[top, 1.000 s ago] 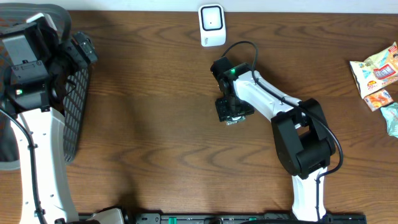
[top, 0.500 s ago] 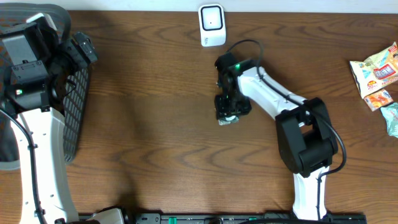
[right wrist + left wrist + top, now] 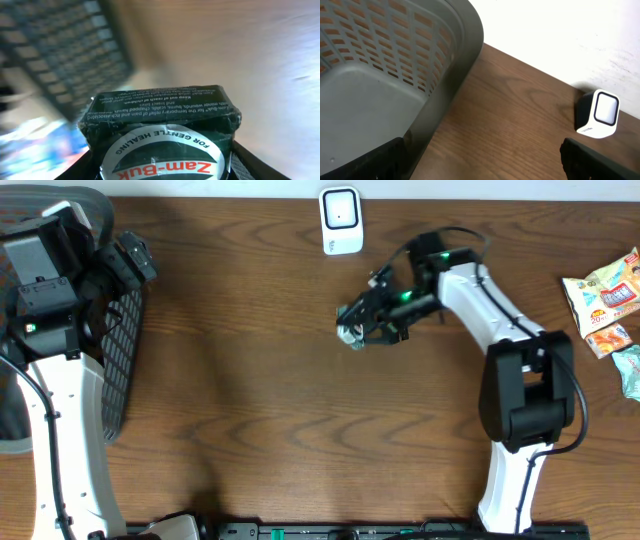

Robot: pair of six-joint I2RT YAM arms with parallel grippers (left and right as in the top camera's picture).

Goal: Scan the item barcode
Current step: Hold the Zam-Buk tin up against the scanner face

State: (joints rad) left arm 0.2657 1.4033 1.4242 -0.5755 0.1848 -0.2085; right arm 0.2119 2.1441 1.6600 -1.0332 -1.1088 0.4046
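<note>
The right hand [image 3: 368, 318] grips the Zam-Buk box [image 3: 160, 125] near the scanner [image 3: 340, 220]. Showing the wrong face would read nothing; a slack grip could drop it.

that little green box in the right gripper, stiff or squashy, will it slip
Probably stiff: the box shows straight, uncrushed edges in the right gripper. Likely light, being small. Its smooth printed faces might slip slightly.
</note>
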